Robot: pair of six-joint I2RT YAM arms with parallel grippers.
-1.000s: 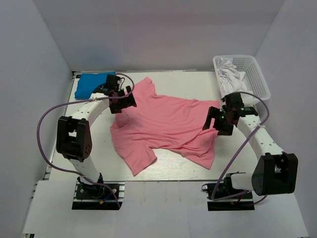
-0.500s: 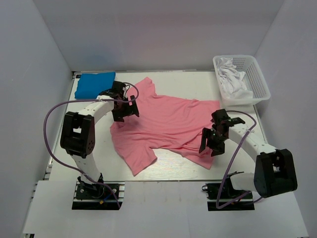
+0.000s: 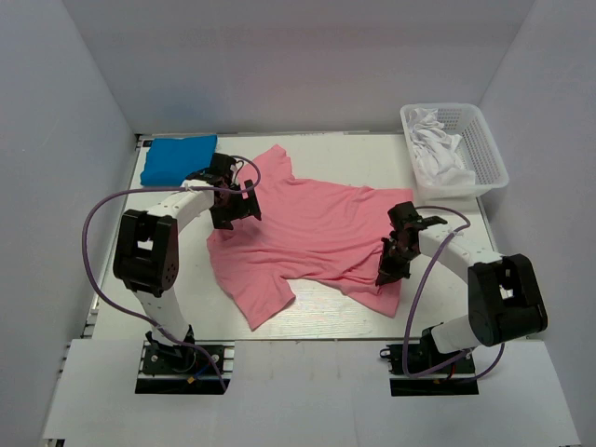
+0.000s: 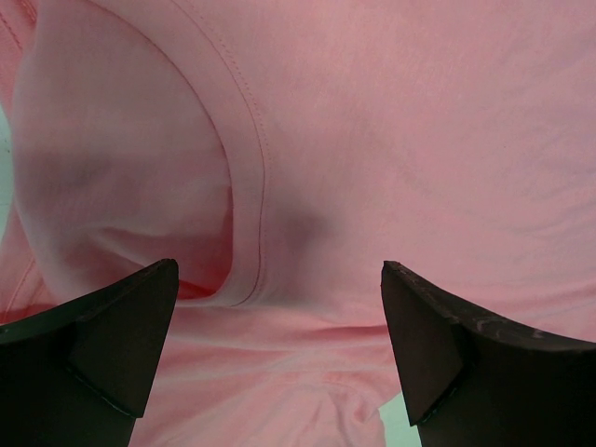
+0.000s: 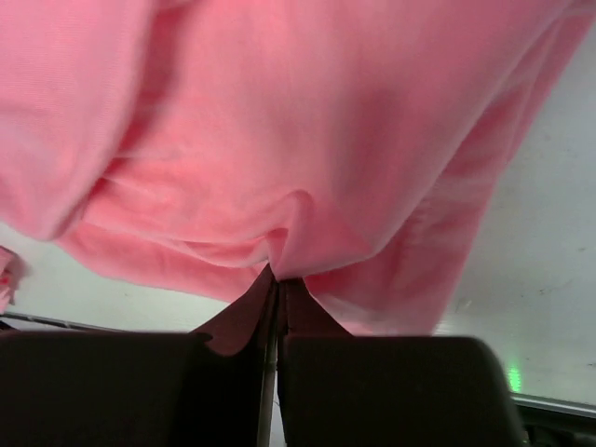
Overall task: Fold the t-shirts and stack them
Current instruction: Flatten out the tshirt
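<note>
A pink t-shirt (image 3: 307,233) lies spread and rumpled across the middle of the table. My left gripper (image 3: 235,207) hovers open over its left part near the collar; in the left wrist view the collar seam (image 4: 251,186) curves between my wide-apart fingers (image 4: 121,326). My right gripper (image 3: 391,265) is shut on a pinch of the pink t-shirt (image 5: 307,186) at its right lower edge, the cloth bunching at the fingertips (image 5: 277,279). A folded blue t-shirt (image 3: 177,156) lies at the back left corner.
A white basket (image 3: 484,154) with white cloth (image 3: 438,149) in it stands at the back right. White walls enclose the table on three sides. Bare table (image 3: 335,312) shows along the front edge.
My right gripper came down from the shirt's right side onto its lower right edge and shut on the cloth. My left gripper came down a little over the collar and stayed open.
</note>
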